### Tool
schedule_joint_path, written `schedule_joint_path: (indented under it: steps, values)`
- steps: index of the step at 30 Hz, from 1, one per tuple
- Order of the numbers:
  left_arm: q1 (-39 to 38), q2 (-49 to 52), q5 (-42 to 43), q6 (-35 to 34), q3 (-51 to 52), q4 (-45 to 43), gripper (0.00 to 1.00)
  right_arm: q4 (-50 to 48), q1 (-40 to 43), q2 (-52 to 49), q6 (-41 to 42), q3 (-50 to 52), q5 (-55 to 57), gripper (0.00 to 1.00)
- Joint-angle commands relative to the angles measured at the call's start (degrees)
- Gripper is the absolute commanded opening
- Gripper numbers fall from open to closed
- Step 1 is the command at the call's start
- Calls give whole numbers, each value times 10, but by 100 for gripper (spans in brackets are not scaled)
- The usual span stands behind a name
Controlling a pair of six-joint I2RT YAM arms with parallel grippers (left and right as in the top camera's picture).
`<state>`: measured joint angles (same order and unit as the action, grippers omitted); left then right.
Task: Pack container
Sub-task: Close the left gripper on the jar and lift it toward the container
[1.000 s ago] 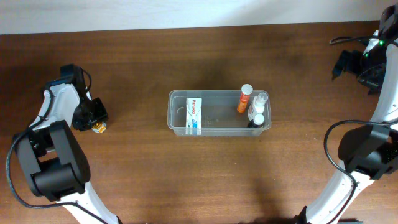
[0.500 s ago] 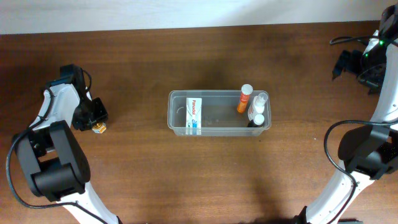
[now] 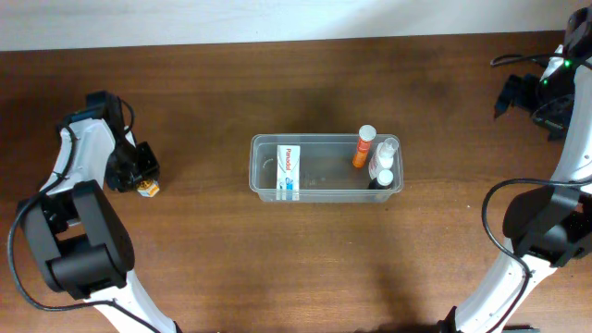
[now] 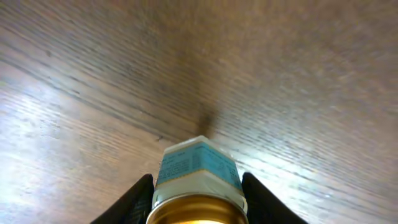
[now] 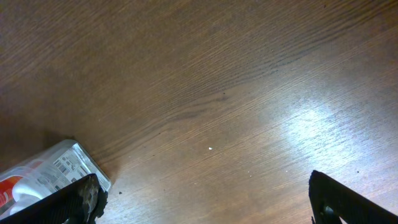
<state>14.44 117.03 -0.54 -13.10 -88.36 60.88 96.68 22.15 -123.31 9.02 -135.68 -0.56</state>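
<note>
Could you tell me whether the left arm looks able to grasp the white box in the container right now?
Probably not: the left gripper is shut on a small gold-capped bottle, well left of the container. The white box itself lies uncovered at the container's left end.

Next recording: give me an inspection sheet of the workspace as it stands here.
Surface: brown wooden table.
Job's things: clear container at centre, holding a white box, an orange tube and small clear bottles.
Clutter: none seen.
Grippers: left gripper shut on a small blue-labelled bottle, left of the container; right gripper open, empty, far right.
Cables: black cables loop beside both arms.
Surroundings: pale strip beyond the table's far edge.
</note>
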Motion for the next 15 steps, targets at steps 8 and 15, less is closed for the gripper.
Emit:
schedule_joint_path:
  steps: [8, 15]
  values:
    - [2, 2, 45, -1, -87, 31, 42, 0, 0, 9, 5, 4, -3, 98]
    - [-14, 2, 94, 0, -185, 91, 42, 0, 0, 9, 5, 4, -3, 98]
